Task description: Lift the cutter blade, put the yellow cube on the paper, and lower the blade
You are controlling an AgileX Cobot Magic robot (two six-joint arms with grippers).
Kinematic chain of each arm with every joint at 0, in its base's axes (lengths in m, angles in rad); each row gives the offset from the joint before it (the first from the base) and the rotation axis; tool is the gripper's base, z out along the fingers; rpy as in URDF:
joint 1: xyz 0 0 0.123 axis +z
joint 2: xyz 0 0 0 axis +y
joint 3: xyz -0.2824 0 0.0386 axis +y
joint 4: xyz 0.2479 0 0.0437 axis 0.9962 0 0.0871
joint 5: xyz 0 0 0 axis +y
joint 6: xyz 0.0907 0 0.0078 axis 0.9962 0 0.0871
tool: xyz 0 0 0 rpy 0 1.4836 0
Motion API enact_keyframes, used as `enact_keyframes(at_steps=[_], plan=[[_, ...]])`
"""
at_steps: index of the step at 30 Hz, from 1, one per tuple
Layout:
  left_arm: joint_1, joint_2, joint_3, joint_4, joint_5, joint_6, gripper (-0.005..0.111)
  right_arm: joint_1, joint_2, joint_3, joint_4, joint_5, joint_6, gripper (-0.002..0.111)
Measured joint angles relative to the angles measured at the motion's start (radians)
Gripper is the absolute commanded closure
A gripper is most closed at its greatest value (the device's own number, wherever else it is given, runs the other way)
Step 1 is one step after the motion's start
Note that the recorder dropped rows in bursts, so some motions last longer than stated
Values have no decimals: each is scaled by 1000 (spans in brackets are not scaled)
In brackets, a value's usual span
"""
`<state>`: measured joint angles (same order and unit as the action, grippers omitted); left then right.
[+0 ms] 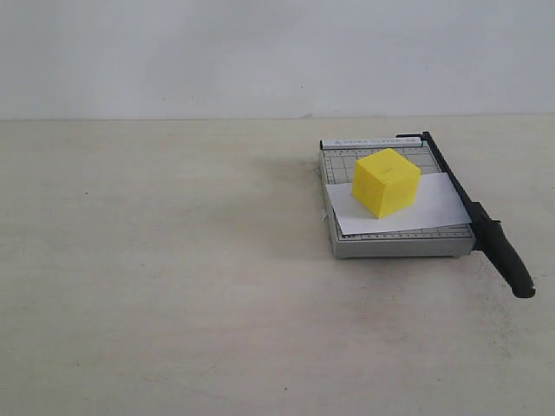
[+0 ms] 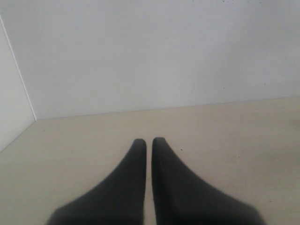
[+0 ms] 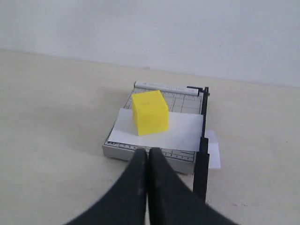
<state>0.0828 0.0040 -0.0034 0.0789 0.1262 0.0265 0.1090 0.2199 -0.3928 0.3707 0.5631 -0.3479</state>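
Exterior view: one grey trimmer (image 1: 399,244) sits on the pale surface (image 1: 173,277), right of the middle, with a bare wall (image 1: 260,52) behind. On it lies one white paper (image 1: 434,204), and one yellow cube (image 1: 387,182) stands on the paper's left part. The single cutter blade (image 1: 460,191) lies down along the trimmer's right edge, its thick handle (image 1: 507,260) jutting past the front corner. Neither arm shows here. The ruled markings on the trimmer are too small to read.

Left wrist view: the left pincer (image 2: 148,140) has its two dark fingers (image 2: 131,187) pressed together, pinching nothing, over bare surface near a wall corner. Only the finger ends show; the rest is cut off.

Right wrist view: the right pincer (image 3: 148,151) is likewise pressed together and holds nothing, pointing at the trimmer (image 3: 117,150). The yellow cube (image 3: 150,112) rests on the paper (image 3: 183,131). The cutter blade (image 3: 202,159) is down, its handle end hidden behind the pincer. Only this view shows a bit of white just beyond the blade.
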Motion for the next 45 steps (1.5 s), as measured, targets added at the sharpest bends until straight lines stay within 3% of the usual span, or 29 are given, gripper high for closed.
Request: enact_keyframes(at_steps=[6,23,35,45], plan=[[0,0,0,0,0,0,102,0,-201,35,2,7,8,109],[0,0,0,0,0,0,102,0,-214,73,4,-16,8,109],[0,0,0,0,0,0,102,0,-214,350,-47,-386,106,109],[0,0,0,0,0,0,102,0,-214,388,-150,-436,257,109]])
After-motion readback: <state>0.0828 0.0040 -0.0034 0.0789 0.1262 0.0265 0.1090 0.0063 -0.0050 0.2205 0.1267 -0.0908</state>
